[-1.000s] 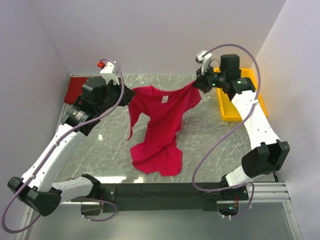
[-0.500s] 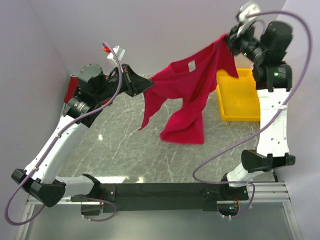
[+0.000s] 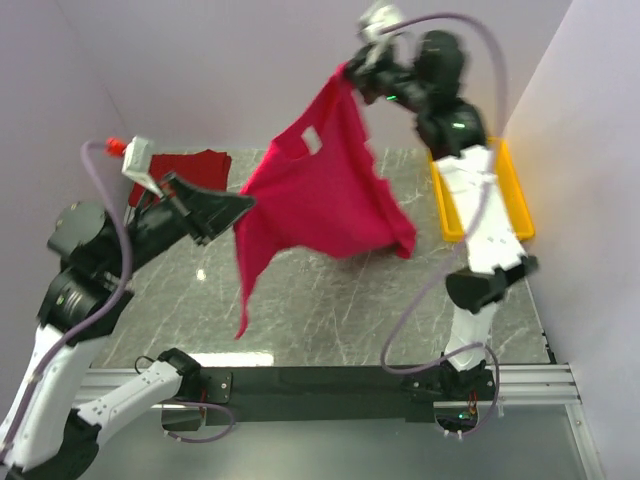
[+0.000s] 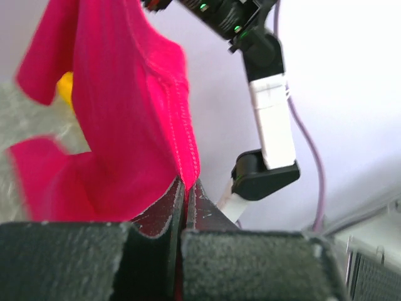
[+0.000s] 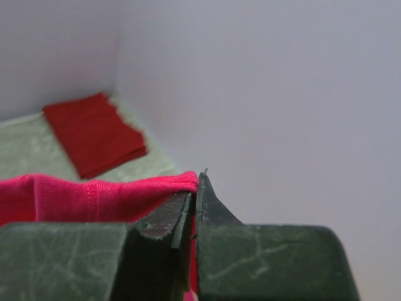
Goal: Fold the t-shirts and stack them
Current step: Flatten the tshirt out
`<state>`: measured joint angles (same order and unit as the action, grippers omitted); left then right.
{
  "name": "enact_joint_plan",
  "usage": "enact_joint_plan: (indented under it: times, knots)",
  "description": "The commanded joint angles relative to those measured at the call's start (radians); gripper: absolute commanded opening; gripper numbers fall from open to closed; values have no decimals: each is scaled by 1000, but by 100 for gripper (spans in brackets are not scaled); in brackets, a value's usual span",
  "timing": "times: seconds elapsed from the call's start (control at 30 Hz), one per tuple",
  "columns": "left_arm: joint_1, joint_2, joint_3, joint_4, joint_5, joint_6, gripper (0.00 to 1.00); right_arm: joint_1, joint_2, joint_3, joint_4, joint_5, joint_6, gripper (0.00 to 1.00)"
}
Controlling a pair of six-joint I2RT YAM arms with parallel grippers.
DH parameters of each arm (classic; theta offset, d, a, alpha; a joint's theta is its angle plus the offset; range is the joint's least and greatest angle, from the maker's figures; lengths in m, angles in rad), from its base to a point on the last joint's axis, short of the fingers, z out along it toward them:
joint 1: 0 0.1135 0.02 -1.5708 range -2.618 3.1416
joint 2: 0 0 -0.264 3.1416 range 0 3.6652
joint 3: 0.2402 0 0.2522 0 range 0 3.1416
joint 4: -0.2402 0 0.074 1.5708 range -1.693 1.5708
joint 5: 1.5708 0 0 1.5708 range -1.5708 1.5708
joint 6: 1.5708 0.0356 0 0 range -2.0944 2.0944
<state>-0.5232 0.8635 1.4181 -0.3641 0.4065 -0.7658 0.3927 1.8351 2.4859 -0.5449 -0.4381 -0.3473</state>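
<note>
In the top view the left claw [image 3: 240,205] is pinching one shoulder of the crimson t-shirt [image 3: 320,200] at centre left of the frame, while the right claw [image 3: 350,72] is pinching the other shoulder high at upper centre. The cloth is therefore hanging slanted between them, well above the marble worktop [image 3: 330,310], with its white neck label [image 3: 310,140] facing the camera. This two-point hold is probably meant to let the body drop open and flat before it is laid down for folding. The hem is bunching toward the right and one sleeve is dangling at lower left. The darker red t-shirt [image 3: 185,165] is lying folded at the upper left corner of the worktop, seemingly waiting as the base of the stack. The yellow tray [image 3: 515,205] is sitting at the right edge, partly behind the right arm, and no cloth is showing in the part that can be seen. In the left wrist view, the left claw's jaws are pressing together on a stitched seam of the crimson shirt at lower centre, and the fabric is rising toward the upper left. In the right wrist view, the right claw's jaws are likewise clamping a ribbed crimson edge at lower centre. The folded darker shirt is showing at upper left by the wall.
</note>
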Motion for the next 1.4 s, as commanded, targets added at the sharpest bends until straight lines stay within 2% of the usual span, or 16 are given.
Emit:
enact_joint_plan:
  times: [0.0, 0.13, 0.33, 0.6, 0.67, 0.73, 0.77, 0.8, 0.83, 0.87, 0.9, 0.97, 1.03, 1.13, 1.23, 1.37]
  knots:
    - [2, -53, -77, -247, -251, -128, 1, 84, 140, -11, -41, 45, -62, 0]
    - [2, -118, -234, -372, -369, -282, 1, 176, 228, -146, -20, 53, -73, 0]
    - [2, -205, -503, -473, -457, -455, 1, 297, 368, -194, 43, 36, -1, 0]
    - [3, -287, -614, -659, -609, -627, 1, 443, 519, -147, 135, 102, 83, 0]
    - [2, -303, -637, -680, -633, -648, 1, 466, 550, -145, 160, 145, 120, 7]
    - [2, -323, -634, -697, -653, -685, 2, 498, 579, -121, 180, 176, 149, 22]
    - [2, -328, -630, -703, -672, -691, 12, 506, 587, -116, 186, 206, 154, 35]
    - [3, -339, -621, -720, -682, -701, 19, 515, 593, -104, 197, 219, 157, 54]
    - [3, -342, -595, -736, -698, -707, 28, 517, 599, -98, 198, 232, 156, 61]
    - [2, -343, -578, -748, -725, -710, 44, 515, 601, -91, 201, 246, 156, 67]
    - [3, -339, -541, -784, -747, -717, 50, 514, 599, -84, 210, 300, 157, 75]
    - [2, -328, -507, -811, -782, -727, 61, 497, 589, -78, 211, 326, 149, 78]
    - [2, -311, -469, -805, -825, -713, 65, 462, 557, -94, 195, 325, 154, 79]
    - [2, -270, -447, -724, -854, -643, 73, 401, 469, -165, 139, 219, 148, 80]
    - [3, -206, -464, -562, -824, -497, 81, 289, 338, -309, 45, -10, 62, 78]
    - [44, -57, -473, -394, -747, -206, 84, 134, 152, -572, -39, -171, -54, 75]
